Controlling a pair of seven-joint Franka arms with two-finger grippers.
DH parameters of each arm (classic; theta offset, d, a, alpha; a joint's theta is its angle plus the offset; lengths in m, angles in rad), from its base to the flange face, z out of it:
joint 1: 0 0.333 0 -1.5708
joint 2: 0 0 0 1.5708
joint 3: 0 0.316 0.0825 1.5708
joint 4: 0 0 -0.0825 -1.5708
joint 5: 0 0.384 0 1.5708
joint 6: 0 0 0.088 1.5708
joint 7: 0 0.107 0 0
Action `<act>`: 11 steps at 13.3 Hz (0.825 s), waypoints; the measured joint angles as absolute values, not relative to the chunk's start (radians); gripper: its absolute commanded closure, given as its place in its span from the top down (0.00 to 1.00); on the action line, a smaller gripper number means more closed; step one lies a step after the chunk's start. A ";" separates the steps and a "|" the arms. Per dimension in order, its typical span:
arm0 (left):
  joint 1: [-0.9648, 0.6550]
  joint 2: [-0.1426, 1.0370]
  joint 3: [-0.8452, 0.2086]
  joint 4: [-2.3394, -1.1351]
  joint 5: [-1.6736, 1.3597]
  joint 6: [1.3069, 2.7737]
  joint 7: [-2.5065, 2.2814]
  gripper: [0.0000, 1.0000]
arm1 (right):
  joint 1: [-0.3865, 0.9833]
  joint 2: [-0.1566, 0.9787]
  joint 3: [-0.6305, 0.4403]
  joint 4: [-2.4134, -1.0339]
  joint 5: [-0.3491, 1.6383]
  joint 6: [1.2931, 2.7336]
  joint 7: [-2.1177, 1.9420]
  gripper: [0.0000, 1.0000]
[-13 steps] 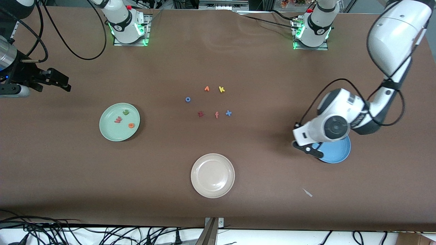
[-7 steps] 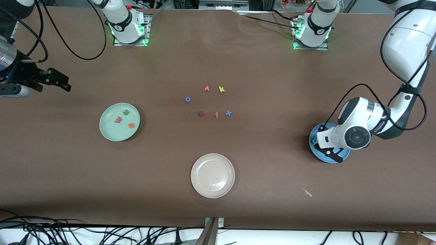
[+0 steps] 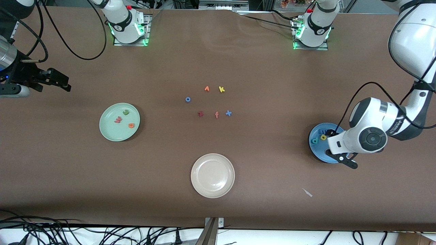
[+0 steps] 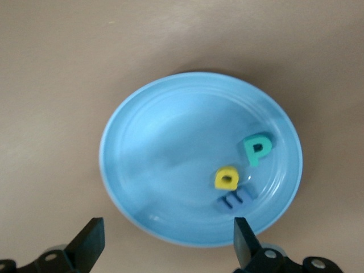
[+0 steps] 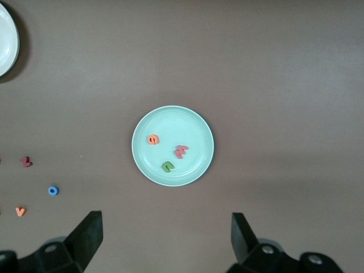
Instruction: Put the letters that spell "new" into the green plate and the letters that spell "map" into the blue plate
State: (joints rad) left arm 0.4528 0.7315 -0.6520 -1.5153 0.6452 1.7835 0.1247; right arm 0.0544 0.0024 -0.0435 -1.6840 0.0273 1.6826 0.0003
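Over the blue plate (image 4: 170,114), the left gripper (image 4: 165,247) hangs with fingers released above m (image 4: 236,199), a (image 4: 226,178), p (image 4: 257,148); the right gripper (image 5: 165,242) waits, fingers spread, above the green plate (image 5: 196,122).

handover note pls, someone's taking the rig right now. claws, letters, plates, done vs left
Left claw: open, empty, over the blue plate.
Right claw: open, empty, waiting high over the table near the green plate.
Blue plate holds teal p, yellow a and blue m.
Green plate holds green n, reddish-pink w and orange e.
Done: both words are placed.
Left: probably only pulling the left arm away.
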 measured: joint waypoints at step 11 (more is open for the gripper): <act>0.425 0.424 -0.402 -1.391 0.159 1.579 0.125 1.00 | 0.054 0.003 -0.044 -1.684 0.027 1.683 0.000 1.00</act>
